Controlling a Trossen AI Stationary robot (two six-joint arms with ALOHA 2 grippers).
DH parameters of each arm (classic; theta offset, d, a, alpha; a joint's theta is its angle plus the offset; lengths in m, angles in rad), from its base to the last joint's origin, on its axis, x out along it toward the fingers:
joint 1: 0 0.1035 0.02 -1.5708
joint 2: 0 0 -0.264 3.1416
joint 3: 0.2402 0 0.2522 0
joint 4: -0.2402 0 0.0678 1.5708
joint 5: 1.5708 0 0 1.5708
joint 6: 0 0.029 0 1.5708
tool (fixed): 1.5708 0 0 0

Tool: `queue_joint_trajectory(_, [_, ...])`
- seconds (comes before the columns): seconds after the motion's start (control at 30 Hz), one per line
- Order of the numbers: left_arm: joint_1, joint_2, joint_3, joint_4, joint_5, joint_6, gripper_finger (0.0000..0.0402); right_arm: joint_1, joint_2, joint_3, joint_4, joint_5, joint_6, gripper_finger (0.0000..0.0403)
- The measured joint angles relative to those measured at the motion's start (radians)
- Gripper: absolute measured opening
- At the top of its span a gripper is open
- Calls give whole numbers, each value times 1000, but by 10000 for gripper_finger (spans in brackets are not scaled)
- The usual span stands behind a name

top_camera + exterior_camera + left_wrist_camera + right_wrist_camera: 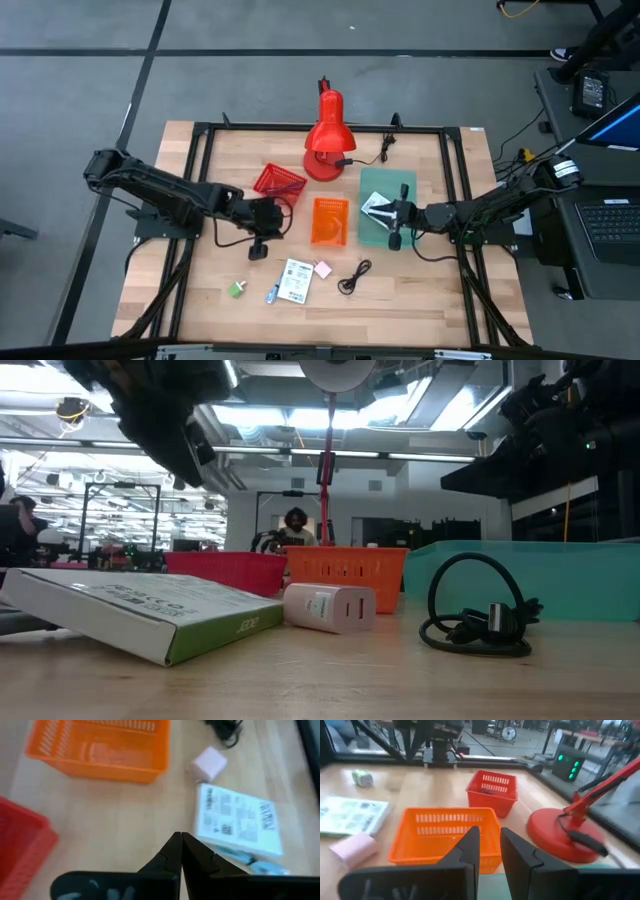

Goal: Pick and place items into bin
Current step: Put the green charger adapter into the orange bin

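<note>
A white printed packet point(295, 280) point(239, 820) lies flat on the wooden table. Beside it are the pinkish-white cube point(323, 269) point(207, 763), the black coiled cable point(355, 277) point(480, 622) and the tiny green cube point(237, 289). A second white packet point(378, 203) lies in the teal bin point(370, 185). My left gripper point(259, 248) point(180, 841) hangs shut above bare table between the red and orange baskets, short of the packet. My right gripper point(394, 238) point(490, 847) hovers over the teal bin, its fingers a little apart and holding nothing. I cannot see the dark red cord plainly.
An orange basket point(330, 220) point(445, 837) stands mid-table and a red basket point(278, 182) point(492, 790) sits to its left. The red desk lamp point(325, 140) stands on its round base at the far side. A small blue item point(272, 294) lies by the packet. A black frame edges the table.
</note>
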Motion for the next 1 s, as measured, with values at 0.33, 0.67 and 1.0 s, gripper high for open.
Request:
queue_joint_trajectory(0.33, [-155, 10, -20, 66, -85, -142, 7, 36, 8, 0, -14, -121, 135, 59])
queue_joint_trajectory(0.67, [-375, 10, -2, 36, -235, -472, 1, 43, 8, 0, -35, -118, 142, 59])
queue_joint_trajectory(1.0, [-550, 182, 299, -378, -346, -771, 1, 43, 8, 0, -94, -118, 192, 59])
